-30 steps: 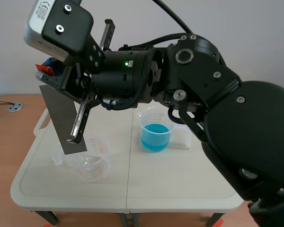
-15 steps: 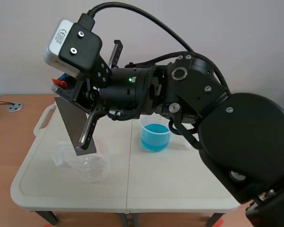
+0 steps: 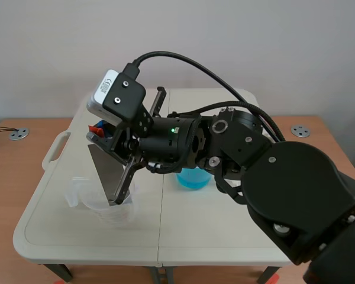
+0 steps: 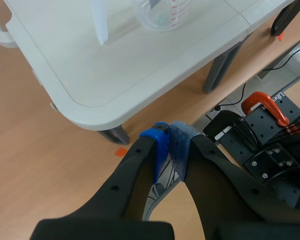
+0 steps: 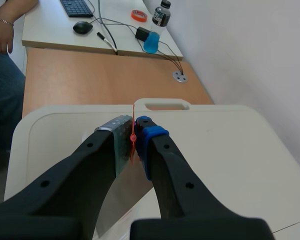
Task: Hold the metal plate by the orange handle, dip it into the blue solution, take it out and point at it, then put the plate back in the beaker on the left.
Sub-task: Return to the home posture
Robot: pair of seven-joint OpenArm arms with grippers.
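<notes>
My right gripper [image 3: 98,130] reaches in from the right across the table and is shut on the orange handle [image 3: 94,126] of the grey metal plate [image 3: 105,170]. The plate hangs down with its lower end inside the clear empty beaker [image 3: 110,207] on the left. In the right wrist view the orange handle [image 5: 133,139] is pinched between the pads of my right gripper [image 5: 135,136], with the plate [image 5: 115,192] below them. The beaker of blue solution [image 3: 192,178] stands mid-table, partly behind the arm. My left gripper [image 4: 169,146] is shut on nothing, off the table's front corner.
The white folding table [image 3: 213,231] has a carry handle [image 3: 54,149] at its left end. In the left wrist view the clear beaker [image 4: 162,11] sits ahead near the table [image 4: 90,80] edge. A desk [image 5: 90,30] with cables, a bottle and a person's arm lies beyond.
The right arm has come down and drawn lower over the table, bringing the plate from above the left beaker until its lower end is inside it.
</notes>
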